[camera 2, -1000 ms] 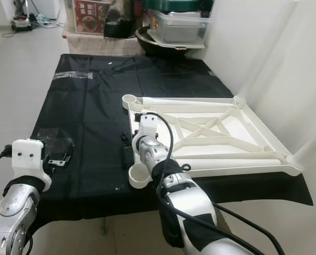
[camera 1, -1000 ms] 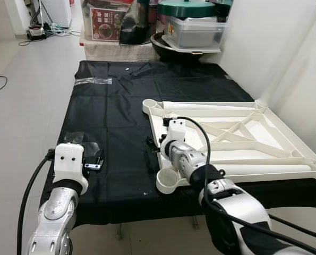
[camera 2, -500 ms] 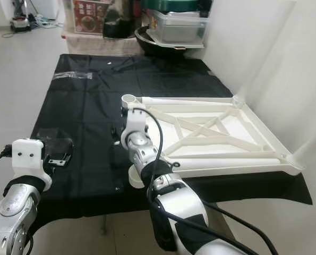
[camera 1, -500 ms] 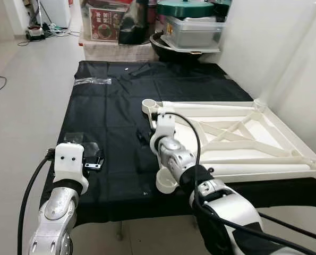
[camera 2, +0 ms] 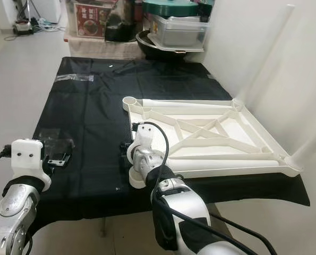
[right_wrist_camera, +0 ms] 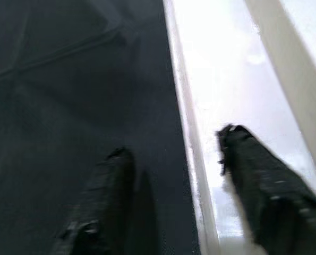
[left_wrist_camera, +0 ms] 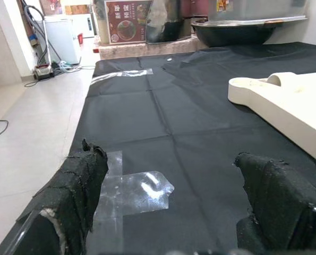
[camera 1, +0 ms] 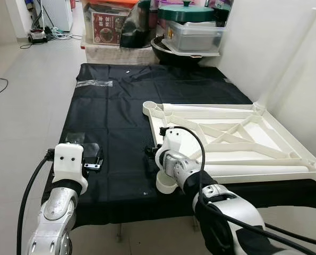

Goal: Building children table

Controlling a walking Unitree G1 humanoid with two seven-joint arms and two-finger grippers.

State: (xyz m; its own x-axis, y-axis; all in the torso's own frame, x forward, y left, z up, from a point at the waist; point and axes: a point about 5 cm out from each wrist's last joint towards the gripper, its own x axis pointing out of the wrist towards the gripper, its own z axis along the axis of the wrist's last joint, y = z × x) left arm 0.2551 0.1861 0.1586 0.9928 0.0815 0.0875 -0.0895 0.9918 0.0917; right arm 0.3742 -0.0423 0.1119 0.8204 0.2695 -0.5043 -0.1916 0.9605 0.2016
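- An upturned white table top [camera 1: 237,139] lies on a black cloth [camera 1: 115,111].
- The right gripper [right_wrist_camera: 173,196] straddles the table top's left rim, fingers apart, clasping nothing.
- The left gripper [left_wrist_camera: 171,212] rests well left of the table top, spread wide over clear tape [left_wrist_camera: 131,191].

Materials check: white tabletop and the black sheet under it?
Tabletop: looks like moulded plastic, off-white with a slight sheen; ribbed underside and round corner sockets suggest moulding. Black sheet: probably thin plastic film or light fabric, shown by creases and fold lines; which of the two is unclear.
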